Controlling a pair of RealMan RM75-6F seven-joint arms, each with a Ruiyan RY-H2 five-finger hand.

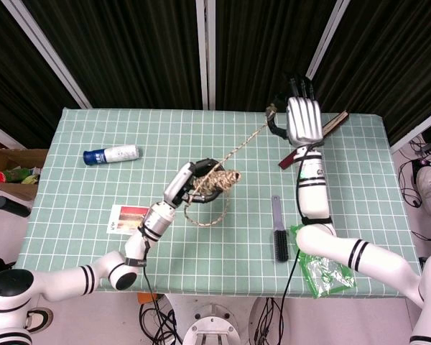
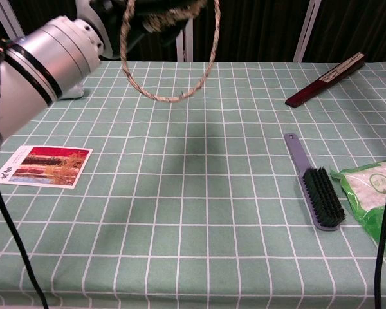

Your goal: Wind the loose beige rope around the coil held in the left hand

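My left hand (image 1: 190,183) gripped the bundled beige rope coil (image 1: 217,181) above the green checked tablecloth (image 1: 93,194); my right hand (image 1: 296,123) pinched the taut loose beige rope (image 1: 248,141) far to the right. The hanging loop (image 2: 169,71) risked snagging, and over-tension could have pulled the coil loose.

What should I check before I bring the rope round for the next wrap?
1. Left hand holds the coil: ok, coil sits in its fingers, raised off the table.
2. Right hand has the rope's free end: ok, rope meets its fingers near the far edge.
3. Rope runs taut from coil to right hand: ok, a straight line in the head view.
4. Hanging loop clear of the table: ok in the chest view, it dangles above the cloth.
5. Brush and dark fan out of the sweep: cannot tell for the fan, it lies right by the right hand.
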